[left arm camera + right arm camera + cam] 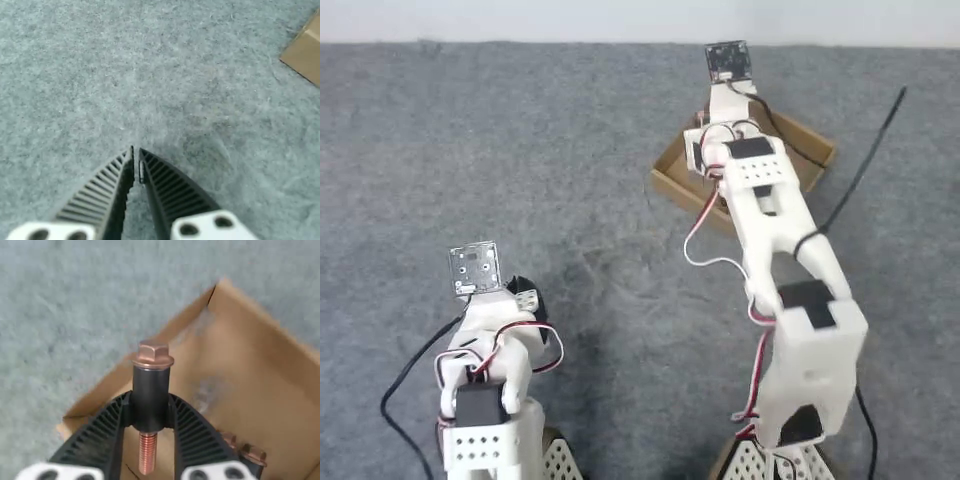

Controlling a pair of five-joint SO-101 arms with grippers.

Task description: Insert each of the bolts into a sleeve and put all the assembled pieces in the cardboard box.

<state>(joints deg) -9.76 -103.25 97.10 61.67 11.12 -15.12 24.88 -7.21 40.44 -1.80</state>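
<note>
One bolt (153, 355) in its sleeve (149, 397) is pinched by the right gripper (150, 401) over the cardboard box (260, 355) at one o'clock, above finished pieces (255, 454). Left gripper (136, 152), pressed together, hangs over grey carpet (150, 65).

Prob. a robotics lab or test bench: white plastic left arm (485, 410) & right arm (790, 260) w/ exposed servos & loose wiring (705, 225), on a counter (520, 150) w/ grey felt-like cover, plain pale wall (520, 20) behind.
</note>
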